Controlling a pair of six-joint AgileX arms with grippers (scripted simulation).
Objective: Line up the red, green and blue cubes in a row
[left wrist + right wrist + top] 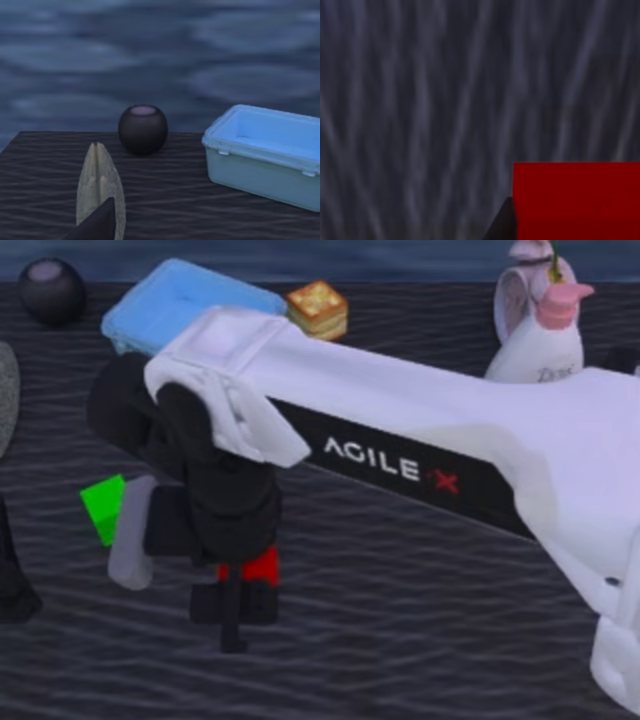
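Observation:
The red cube [263, 565] is held over the dark table left of centre, partly covered by my right gripper [235, 605], which grips it. In the right wrist view the red cube [576, 200] fills one corner, with a dark part of the gripper against its side. The green cube [103, 506] sits to the left of the red one, apart from it. The blue cube is hidden. My left gripper [14, 585] stays parked at the table's left edge.
A light-blue open box [170, 300] [265, 155], a dark ball [50, 290] [143, 129] and an orange-and-cream block [318, 308] stand along the back. A white pump bottle [545, 340] is back right. A flat beige-grey piece [100, 190] lies at the left.

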